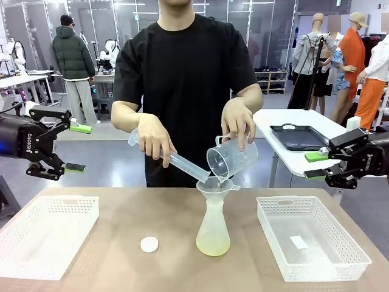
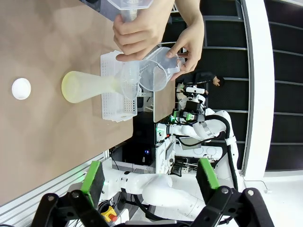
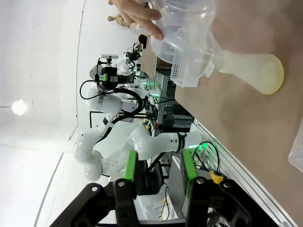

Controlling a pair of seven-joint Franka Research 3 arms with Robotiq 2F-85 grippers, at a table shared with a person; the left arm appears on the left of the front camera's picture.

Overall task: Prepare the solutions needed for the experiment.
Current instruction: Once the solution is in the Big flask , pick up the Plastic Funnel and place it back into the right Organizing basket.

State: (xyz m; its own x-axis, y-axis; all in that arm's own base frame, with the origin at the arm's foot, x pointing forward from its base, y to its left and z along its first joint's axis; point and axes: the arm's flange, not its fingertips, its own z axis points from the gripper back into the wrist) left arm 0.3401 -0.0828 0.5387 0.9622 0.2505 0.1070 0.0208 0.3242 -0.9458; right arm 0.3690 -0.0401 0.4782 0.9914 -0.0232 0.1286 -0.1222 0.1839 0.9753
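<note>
While the person tips a beaker (image 1: 231, 159) and a graduated cylinder (image 1: 182, 165) over the funnel (image 1: 217, 185), the solutions (image 1: 213, 246) pool pale yellow-green in the flask (image 1: 213, 222) at lower centre of the bench (image 1: 115, 222). The left end effector (image 1: 78, 148), mid left, gapes wide and empty. The right end effector (image 1: 315, 165), mid right, stands partly parted, holding nothing. Two vessels emptying at once could overfill the narrow funnel and spill, and a nudge could topple the top-heavy flask.
</note>
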